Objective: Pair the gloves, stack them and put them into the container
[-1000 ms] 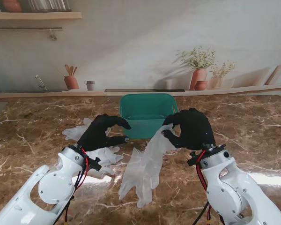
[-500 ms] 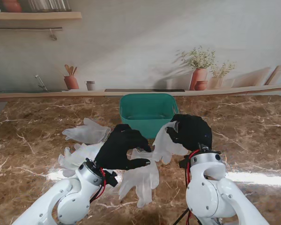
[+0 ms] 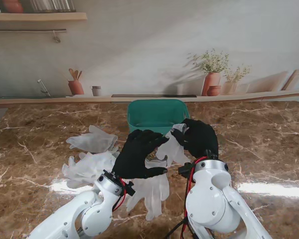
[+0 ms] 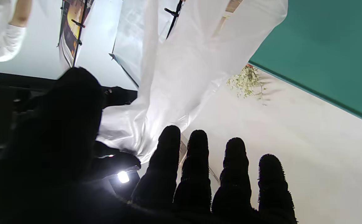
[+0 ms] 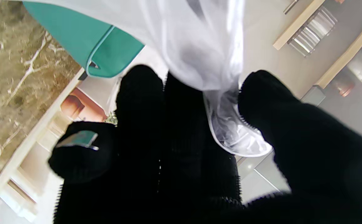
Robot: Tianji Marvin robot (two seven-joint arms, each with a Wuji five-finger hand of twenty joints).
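My right hand [image 3: 198, 139], in a black knit cover, is shut on a translucent white glove [image 3: 172, 149] that hangs just in front of the green container [image 3: 157, 115]. In the right wrist view the glove [image 5: 205, 46] is pinched between thumb and fingers [image 5: 143, 102], with the container [image 5: 84, 40] behind it. My left hand [image 3: 142, 155] is open, its fingers spread close beside the hanging glove [image 4: 181, 77]. Another white glove [image 3: 152, 191] lies flat on the table nearer to me. Two more gloves [image 3: 92, 140] [image 3: 87, 168] lie at the left.
The brown marble table [image 3: 269, 144] runs back to a wall ledge carrying terracotta pots [image 3: 212, 82] and a small cup [image 3: 95, 90]. The container's teal wall [image 4: 323, 46] fills one corner of the left wrist view.
The left hand swung right, away from the left gloves, up beside the held glove. The right hand stayed about where it was, its glove now hanging apart from the one on the table.
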